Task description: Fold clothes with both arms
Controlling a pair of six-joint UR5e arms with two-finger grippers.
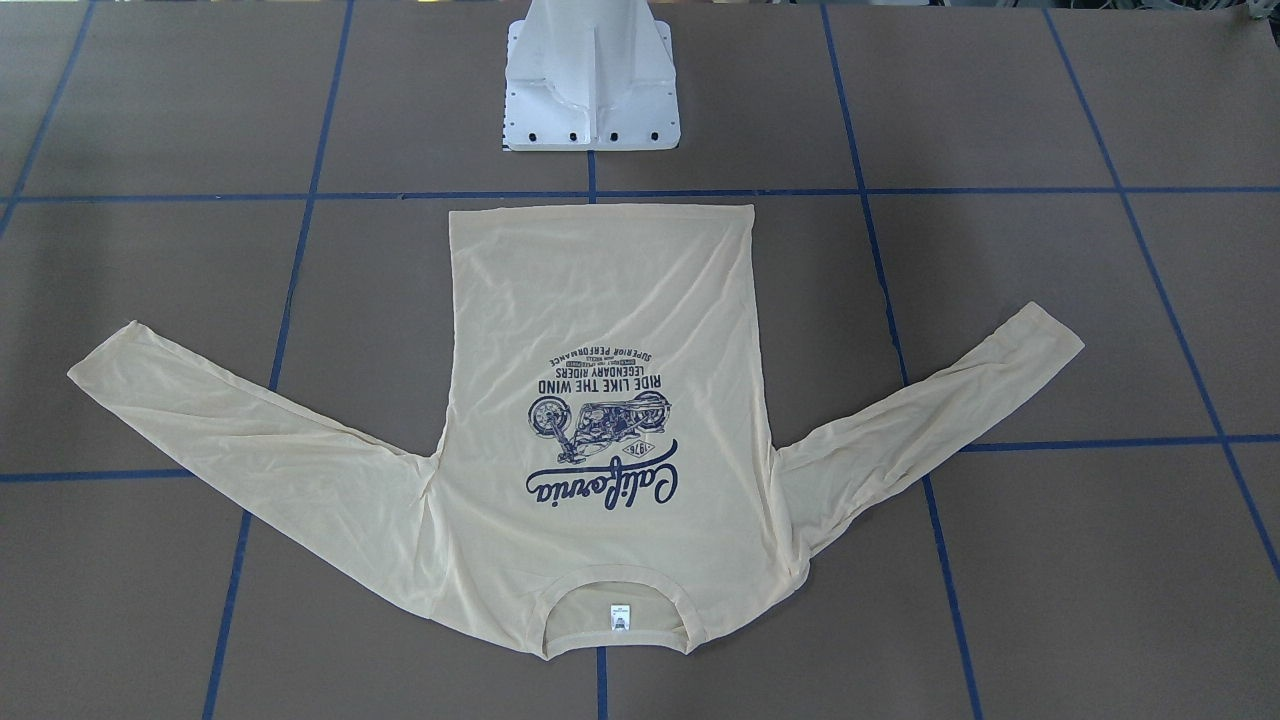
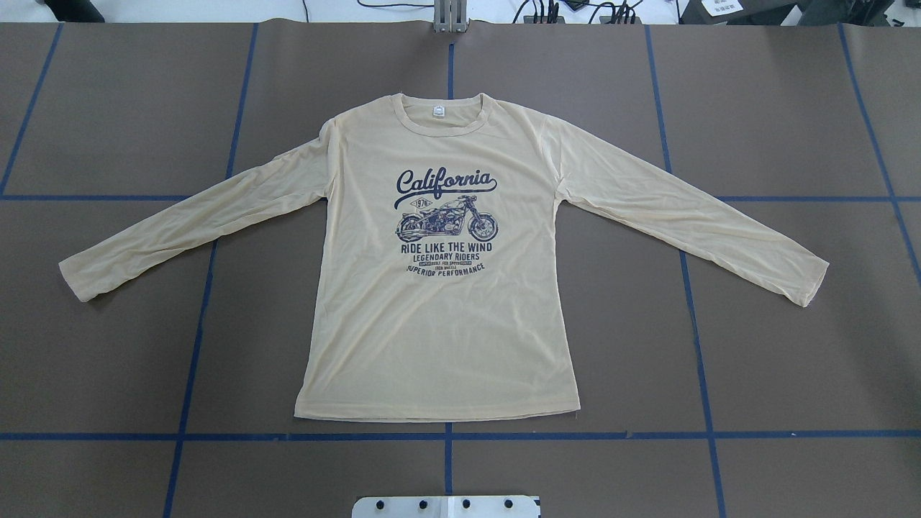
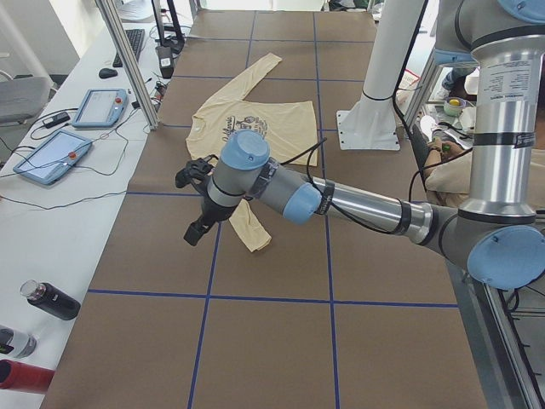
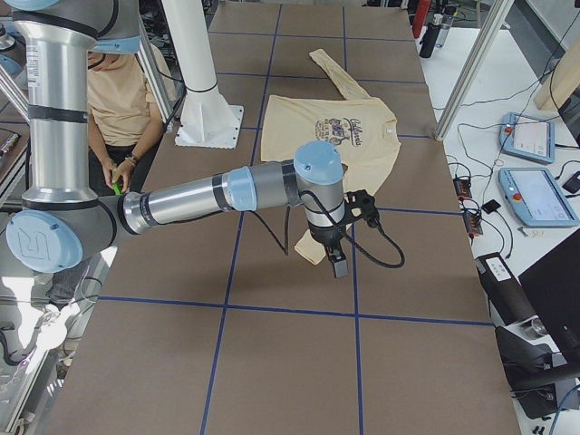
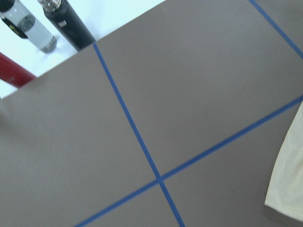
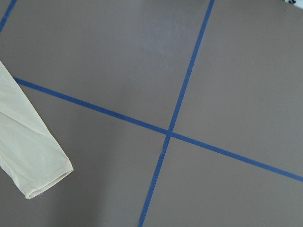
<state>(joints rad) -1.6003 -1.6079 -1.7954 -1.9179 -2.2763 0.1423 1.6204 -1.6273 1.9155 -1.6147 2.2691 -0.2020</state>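
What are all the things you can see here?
T-shirt: one, cream-yellow with navy print, flat mid-table, sleeves spread.
Table: one, brown with blue tape lines, under the shirt.
Pedestal base: one, white, at the table's robot side.
Bottles: three, black bottle, clear bottle, red bottle, on the white bench along the table's far side.
Screen pendants: two, pale blue, on that bench.
Person: one, yellow top, behind the pedestal.
Left arm, right arm: two, grey with light-blue caps, each reaching out beside a sleeve cuff.
Left gripper, right gripper: two, black, above the table.
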